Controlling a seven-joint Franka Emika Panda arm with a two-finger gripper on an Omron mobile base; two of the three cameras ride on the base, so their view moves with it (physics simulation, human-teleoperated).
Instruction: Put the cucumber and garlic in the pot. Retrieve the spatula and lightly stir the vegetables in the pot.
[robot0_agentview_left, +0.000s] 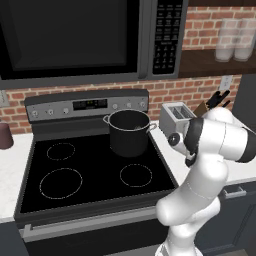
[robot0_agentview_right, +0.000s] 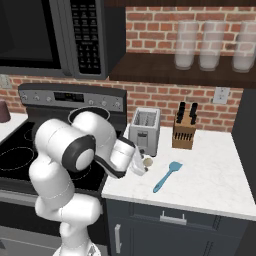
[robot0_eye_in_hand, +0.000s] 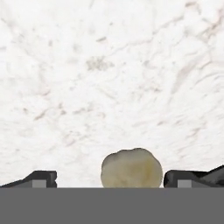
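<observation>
Garlic (robot0_eye_in_hand: 131, 168) sitting on the white counter (robot0_eye_in_hand: 113, 78) at 6 o'clock, squarely between the fingertips. Gripper (robot0_eye_in_hand: 109, 179) spread wide, holding nothing. Looks light, firm, papery, rounded; best pinched across the widest middle, gently.

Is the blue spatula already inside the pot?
No, the spatula lies flat on the white counter right of the toaster, away from the pot.

The pot (robot0_agentview_left: 129, 132), deep and dark grey with a lighter rim and two loop handles, stands upright on the stove's back right burner. At its 3 o'clock the pale, lumpy garlic (robot0_eye_in_hand: 131, 168) rests on the white bench; the blue spatula (robot0_agentview_right: 167, 176) lies flat, further along.
</observation>
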